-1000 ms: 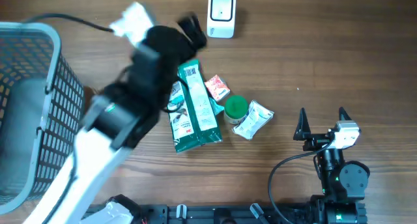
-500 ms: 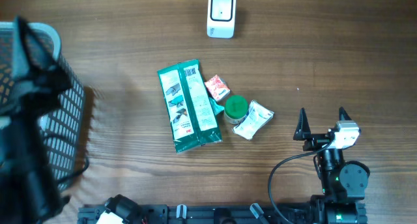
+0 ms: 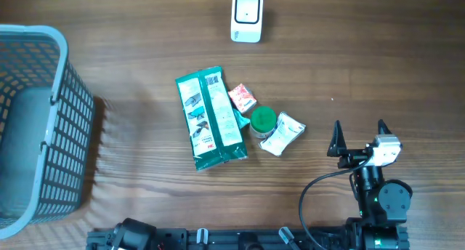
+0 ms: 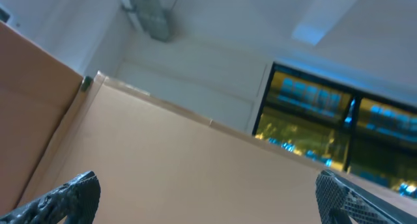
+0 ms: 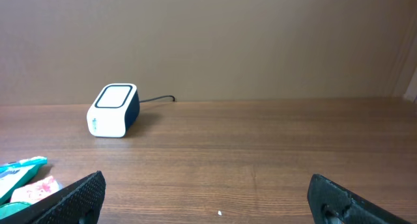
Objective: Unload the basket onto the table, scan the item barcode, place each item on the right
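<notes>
Both pairs of jaws stand wide open and hold nothing. The right gripper sits at the near side of the wooden table, well to the right of the green packet. Its black fingers touch none of the things. The left gripper does not show from above. Its own camera looks up at a ceiling and a brown wall, with a dark finger in each bottom corner and only air between them.

The green packet lies flat near the middle of the table. Just to its right lie a small red and white packet, a round green lid and a crinkly white pouch, all close together. The white scanner stands past the packet, at the far edge, well apart from it. A grey basket stands well to the packet's left.
</notes>
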Controlling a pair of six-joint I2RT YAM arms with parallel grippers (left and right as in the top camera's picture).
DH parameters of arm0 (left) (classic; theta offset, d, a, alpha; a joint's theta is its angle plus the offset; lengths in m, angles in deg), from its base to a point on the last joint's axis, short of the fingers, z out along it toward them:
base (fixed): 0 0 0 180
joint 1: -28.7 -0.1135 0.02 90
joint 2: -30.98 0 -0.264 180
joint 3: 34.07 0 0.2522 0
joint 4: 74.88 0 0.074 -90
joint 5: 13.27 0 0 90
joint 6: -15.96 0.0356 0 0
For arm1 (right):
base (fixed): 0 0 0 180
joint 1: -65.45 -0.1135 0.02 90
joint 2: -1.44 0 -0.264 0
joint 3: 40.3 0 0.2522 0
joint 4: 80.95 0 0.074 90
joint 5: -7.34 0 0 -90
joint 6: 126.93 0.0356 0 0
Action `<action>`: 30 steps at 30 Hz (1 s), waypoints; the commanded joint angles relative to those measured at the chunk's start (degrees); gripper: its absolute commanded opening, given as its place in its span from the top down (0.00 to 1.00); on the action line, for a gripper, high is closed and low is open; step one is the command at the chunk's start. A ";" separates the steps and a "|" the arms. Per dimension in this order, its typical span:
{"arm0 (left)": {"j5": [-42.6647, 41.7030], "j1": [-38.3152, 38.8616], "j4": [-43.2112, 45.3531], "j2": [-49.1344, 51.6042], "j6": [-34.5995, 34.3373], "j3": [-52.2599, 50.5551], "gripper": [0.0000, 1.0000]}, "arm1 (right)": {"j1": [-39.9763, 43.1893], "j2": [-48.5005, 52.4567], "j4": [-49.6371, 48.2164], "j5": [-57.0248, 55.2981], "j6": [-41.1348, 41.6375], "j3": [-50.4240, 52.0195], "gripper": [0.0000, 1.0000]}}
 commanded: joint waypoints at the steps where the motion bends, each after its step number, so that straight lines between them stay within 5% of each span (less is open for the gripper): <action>1: -2.14 -0.57 -0.07 -4.07 -0.33 -0.70 0.00 | 0.02 -0.46 -0.13 -0.37 -0.50 0.07 0.00; 11: -4.44 -14.97 -3.17 -14.88 -0.11 -0.70 0.00 | 0.02 -0.46 -0.13 -0.37 -0.50 0.07 0.00; 23: -6.14 -15.78 -2.93 -15.91 -0.15 -0.66 0.00 | 0.02 -0.46 -0.13 -0.37 -0.48 0.07 0.00; 24: -6.19 -15.65 -2.05 -15.91 -1.07 -0.66 0.00 | 0.02 -0.46 -0.13 -0.37 -0.50 0.07 0.00; 26: -5.90 -15.63 2.58 -15.78 -14.53 -2.60 0.00 | 0.02 -0.46 -0.13 -0.37 -0.50 0.07 0.00; 28: -6.12 -15.63 -2.10 -15.78 -25.66 -5.05 0.00 | 0.02 -0.46 -0.13 -0.37 -0.50 0.07 0.00; 30: -8.85 -15.67 -7.58 -15.78 -26.69 -8.98 0.00 | 0.02 -0.46 -0.13 -0.37 -0.50 0.07 0.00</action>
